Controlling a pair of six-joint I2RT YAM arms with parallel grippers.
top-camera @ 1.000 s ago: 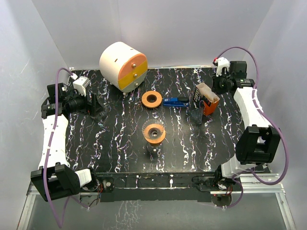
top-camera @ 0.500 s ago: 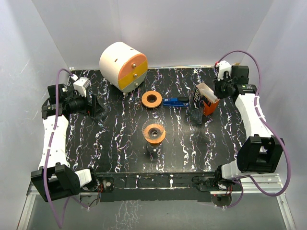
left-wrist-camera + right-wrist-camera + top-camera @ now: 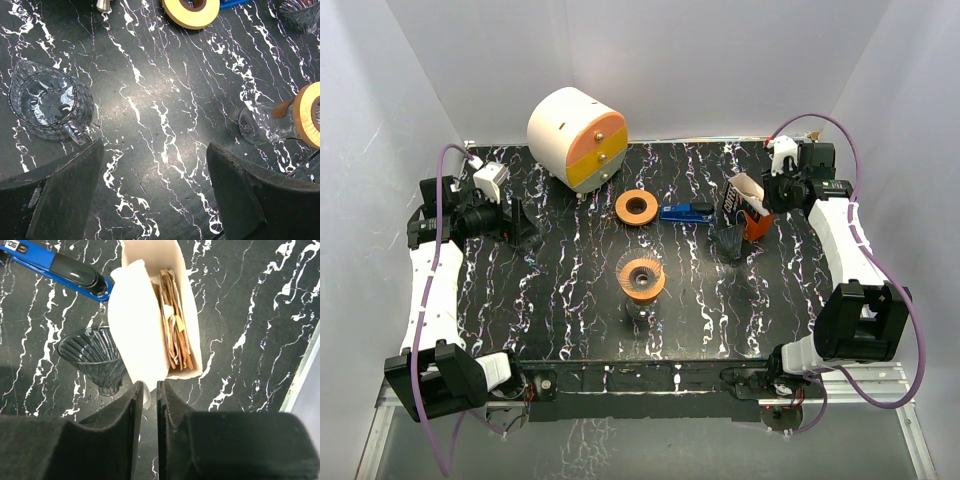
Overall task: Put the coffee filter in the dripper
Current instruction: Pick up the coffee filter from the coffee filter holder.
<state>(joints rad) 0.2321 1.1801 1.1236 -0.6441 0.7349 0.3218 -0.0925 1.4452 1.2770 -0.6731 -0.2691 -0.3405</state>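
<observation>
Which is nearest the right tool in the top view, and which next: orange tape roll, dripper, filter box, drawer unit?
Measured from the right tool:
1. filter box, right at the tool, far right of the table.
2. dripper, just beside the box, towards the arms.
3. orange tape roll, mid-table.
4. drawer unit, far left corner.

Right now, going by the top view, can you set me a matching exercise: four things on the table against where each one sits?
Things:
1 filter box
2 tape ring
3 carafe
4 drawer unit

Places:
A far left, at the back
B in the centre
C on the right, beside the glass dripper
D just left of the blue tool

Pairs: 1-C; 2-D; 3-B; 4-A
</observation>
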